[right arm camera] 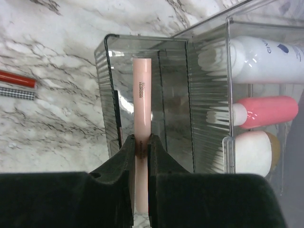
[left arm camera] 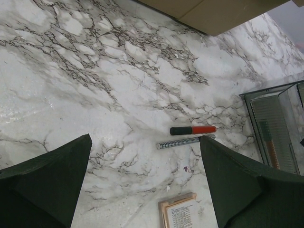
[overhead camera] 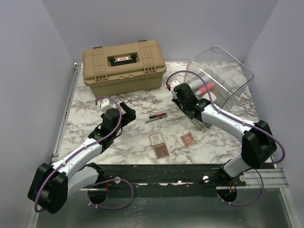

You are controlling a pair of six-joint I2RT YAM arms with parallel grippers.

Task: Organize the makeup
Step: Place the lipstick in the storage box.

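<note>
Right claw [right arm camera: 141, 141] around pale pink stick [right arm camera: 141, 90]

Bright, even light; soft shadows, mostly sharp.

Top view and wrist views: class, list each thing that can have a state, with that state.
tan case, lid closed
grey drawer, pulled open
left gripper, open, empty
right gripper, shut on pale pink stick
pale pink stick, gripped, over the drawer
red-black pencil, lying loose on table
small palette, flat on table
white tube, lying inside clear bin
pink tube, lying inside clear bin
</note>
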